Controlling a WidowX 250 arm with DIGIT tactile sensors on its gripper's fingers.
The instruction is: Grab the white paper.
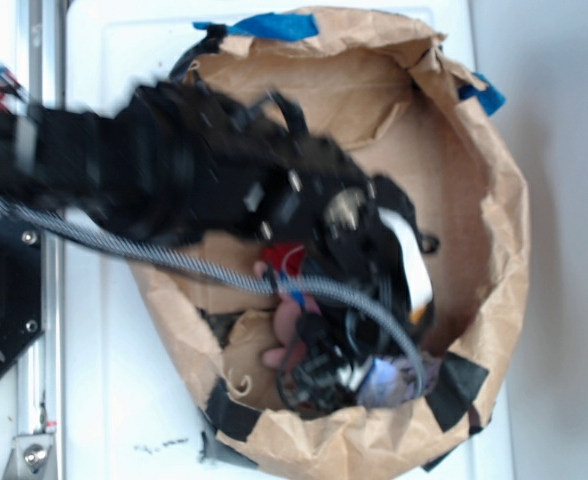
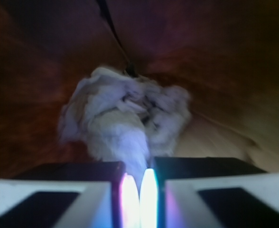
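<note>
**Gripper nearly shut at white paper, low inside the bag**

We see the gripper point(image 2: 138, 192) with its fingers point(image 2: 130, 199) pressed nearly together, only a thin slit between them. A strip of the white paper point(image 2: 125, 118) runs down toward that slit, but we read it as not clamped on the wad. The wad bulges just beyond the fingertips, crumpled, against the brown paper bag point(image 2: 215, 57) wall.

In the exterior view the arm point(image 1: 174, 170) reaches down into the brown paper bag point(image 1: 494, 230), blurred. The gripper point(image 1: 349, 375) sits at the bag's near-bottom edge, with the white paper point(image 1: 399, 378) touching it on the right. The pink plush rabbit point(image 1: 289, 325) lies just left of the gripper, partly hidden by cables.
</note>
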